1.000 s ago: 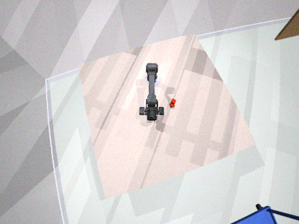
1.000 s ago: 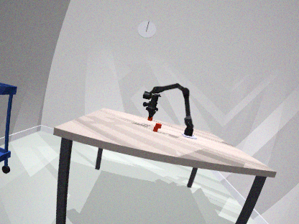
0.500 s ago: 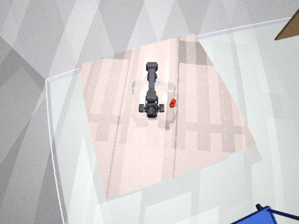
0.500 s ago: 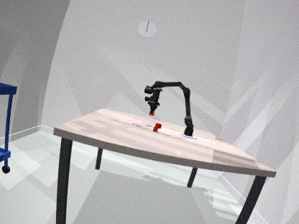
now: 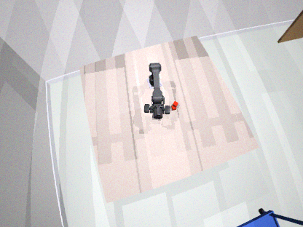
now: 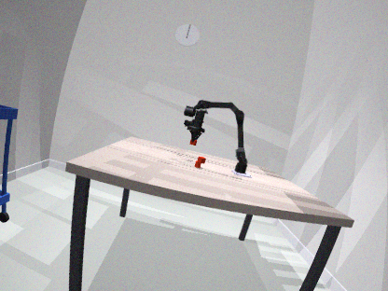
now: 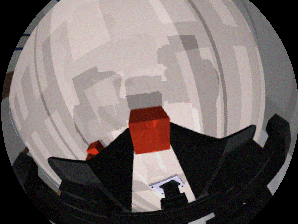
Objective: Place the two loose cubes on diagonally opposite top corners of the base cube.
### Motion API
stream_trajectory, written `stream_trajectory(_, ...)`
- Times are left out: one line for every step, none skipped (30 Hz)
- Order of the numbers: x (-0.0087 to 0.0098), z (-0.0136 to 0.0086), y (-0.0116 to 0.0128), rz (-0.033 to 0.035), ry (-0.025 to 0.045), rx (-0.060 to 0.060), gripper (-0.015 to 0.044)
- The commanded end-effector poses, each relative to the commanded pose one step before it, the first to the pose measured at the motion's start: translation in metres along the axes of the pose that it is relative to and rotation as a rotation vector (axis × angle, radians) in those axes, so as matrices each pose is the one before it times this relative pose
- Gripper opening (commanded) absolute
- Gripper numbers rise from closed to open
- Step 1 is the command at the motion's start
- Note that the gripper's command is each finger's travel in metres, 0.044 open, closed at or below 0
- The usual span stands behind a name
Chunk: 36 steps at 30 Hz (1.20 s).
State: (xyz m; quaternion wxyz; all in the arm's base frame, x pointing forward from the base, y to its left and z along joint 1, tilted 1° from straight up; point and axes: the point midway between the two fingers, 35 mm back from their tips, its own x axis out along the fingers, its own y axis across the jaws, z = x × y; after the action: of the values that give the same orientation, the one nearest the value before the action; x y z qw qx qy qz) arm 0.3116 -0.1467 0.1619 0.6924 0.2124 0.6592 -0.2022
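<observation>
My gripper (image 6: 193,139) (image 7: 149,129) is shut on a red cube (image 6: 193,143) (image 7: 150,138). It holds this cube well above the table, and the cube looks roughly level. In the top view the arm's head hides the fingertips and the held cube. The fixed red base cube (image 5: 173,108) (image 6: 199,165) stands on the table to one side of the gripper. The other loose red cube (image 5: 175,104) (image 6: 201,159) rests on top of it, offset toward one corner. Both also show small at the lower left of the wrist view, partly behind a finger.
The wooden table (image 5: 167,156) (image 6: 154,179) carries the arm's base (image 6: 241,167). A blue cart (image 5: 260,220) (image 6: 6,154) stands on the floor away from the table. A brown panel (image 5: 293,29) is at the upper right of the top view.
</observation>
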Motion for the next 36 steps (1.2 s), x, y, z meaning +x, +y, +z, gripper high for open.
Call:
stream_trajectory(0.00230, -0.00555, 0.01190, 0.00039, 0.00449, 0.0403, 0.0105)
stream_trajectory(0.00020, -0.00140, 0.00294, 0.00023, 0.00012, 0.0099, 0.0105)
stream_trajectory(0.00020, -0.00146, 0.00291, 0.00023, 0.00013, 0.0099, 0.0105)
stream_trajectory(0.00020, -0.00151, 0.00288, 0.00023, 0.00013, 0.0099, 0.0105)
stream_trajectory(0.00020, -0.00157, 0.00284, 0.00023, 0.00014, 0.0099, 0.0105)
stream_trajectory(0.00020, -0.00162, 0.00280, 0.00023, 0.00014, 0.0099, 0.0105)
stream_trajectory(0.00020, -0.00167, 0.00277, 0.00023, 0.00014, 0.0099, 0.0105)
stream_trajectory(0.00020, -0.00172, 0.00273, 0.00023, 0.00015, 0.0099, 0.0105)
stream_trajectory(0.00021, -0.00177, 0.00269, 0.00023, 0.00015, 0.0099, 0.0105)
stream_trajectory(0.00021, -0.00182, 0.00265, 0.00022, 0.00016, 0.0099, 0.0105)
stream_trajectory(0.00021, -0.00187, 0.00260, 0.00022, 0.00016, 0.0099, 0.0105)
stream_trajectory(0.00021, -0.00192, 0.00256, 0.00022, 0.00016, 0.0099, 0.0105)
stream_trajectory(0.00021, -0.00197, 0.00252, 0.00022, 0.00017, 0.0099, 0.0105)
stream_trajectory(0.00021, -0.00201, 0.00247, 0.00022, 0.00017, 0.0099, 0.0105)
stream_trajectory(0.00021, -0.00206, 0.00243, 0.00022, 0.00017, 0.0099, 0.0105)
stream_trajectory(0.00022, -0.00210, 0.00238, 0.00021, 0.00018, 0.0099, 0.0105)
stream_trajectory(0.00022, -0.00215, 0.00233, 0.00021, 0.00018, 0.0099, 0.0105)
stream_trajectory(0.00022, -0.00219, 0.00229, 0.00021, 0.00019, 0.0099, 0.0105)
stream_trajectory(0.00022, -0.00223, 0.00224, 0.00021, 0.00019, 0.0099, 0.0105)
stream_trajectory(0.00022, -0.00227, 0.00219, 0.00021, 0.00019, 0.0099, 0.0105)
stream_trajectory(0.00022, -0.00231, 0.00214, 0.00020, 0.00020, 0.0099, 0.0105)
stream_trajectory(0.00022, -0.00235, 0.00209, 0.00020, 0.00020, 0.0099, 0.0105)
stream_trajectory(0.00023, -0.00238, 0.00204, 0.00020, 0.00021, 0.0099, 0.0105)
stream_trajectory(0.00023, -0.00242, 0.00199, 0.00020, 0.00021, 0.0099, 0.0105)
stream_trajectory(0.00023, -0.00245, 0.00193, 0.00019, 0.00021, 0.0099, 0.0105)
stream_trajectory(0.00023, -0.00249, 0.00188, 0.00019, 0.00022, 0.0099, 0.0105)
stream_trajectory(0.00023, -0.00252, 0.00183, 0.00019, 0.00022, 0.0099, 0.0105)
stream_trajectory(0.00023, -0.00255, 0.00177, 0.00019, 0.00022, 0.0099, 0.0105)
stream_trajectory(0.00023, -0.00258, 0.00172, 0.00018, 0.00023, 0.0099, 0.0105)
stream_trajectory(0.00024, -0.00261, 0.00166, 0.00018, 0.00023, 0.0099, 0.0105)
stream_trajectory(0.00024, -0.00263, 0.00161, 0.00018, 0.00023, 0.0099, 0.0105)
stream_trajectory(0.00024, -0.00266, 0.00155, 0.00017, 0.00024, 0.0099, 0.0105)
stream_trajectory(0.00024, -0.00269, 0.00149, 0.00017, 0.00024, 0.0099, 0.0105)
stream_trajectory(0.00024, -0.00271, 0.00144, 0.00017, 0.00024, 0.0099, 0.0105)
stream_trajectory(0.00024, -0.00273, 0.00138, 0.00017, 0.00025, 0.0099, 0.0105)
stream_trajectory(0.00025, -0.00275, 0.00132, 0.00016, 0.00025, 0.0099, 0.0105)
